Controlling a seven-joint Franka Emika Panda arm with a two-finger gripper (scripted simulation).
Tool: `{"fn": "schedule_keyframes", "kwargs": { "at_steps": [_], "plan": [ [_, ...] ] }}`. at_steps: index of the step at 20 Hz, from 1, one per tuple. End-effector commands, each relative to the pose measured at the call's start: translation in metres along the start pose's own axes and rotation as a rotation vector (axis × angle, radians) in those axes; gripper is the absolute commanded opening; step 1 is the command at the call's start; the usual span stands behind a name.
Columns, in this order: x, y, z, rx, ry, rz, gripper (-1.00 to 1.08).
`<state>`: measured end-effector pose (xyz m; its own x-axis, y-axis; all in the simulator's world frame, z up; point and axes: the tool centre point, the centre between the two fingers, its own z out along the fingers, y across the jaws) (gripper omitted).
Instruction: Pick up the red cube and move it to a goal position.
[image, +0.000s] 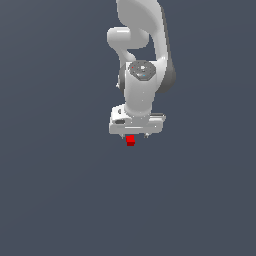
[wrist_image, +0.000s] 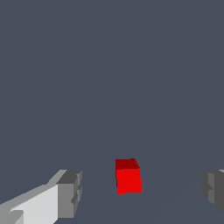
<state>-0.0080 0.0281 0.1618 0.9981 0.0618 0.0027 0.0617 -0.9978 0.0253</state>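
Note:
The red cube is a tiny bright red block just below my white gripper in the exterior view. In the wrist view the red cube lies between my two grey fingertips, with a clear gap on each side. My gripper is open and touches nothing. The cube sits closer to one fingertip than to the other. The white arm rises behind the gripper in the exterior view.
A plain dark grey surface fills both views. No goal marker or other object shows.

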Motion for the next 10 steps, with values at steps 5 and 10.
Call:
{"fn": "schedule_keyframes", "kwargs": {
  "at_steps": [5,10],
  "plan": [
    [-0.017,0.002,0.032,0.006,-0.001,-0.009,1.0],
    [-0.037,0.004,0.07,0.013,-0.001,-0.02,1.0]
  ]
}}
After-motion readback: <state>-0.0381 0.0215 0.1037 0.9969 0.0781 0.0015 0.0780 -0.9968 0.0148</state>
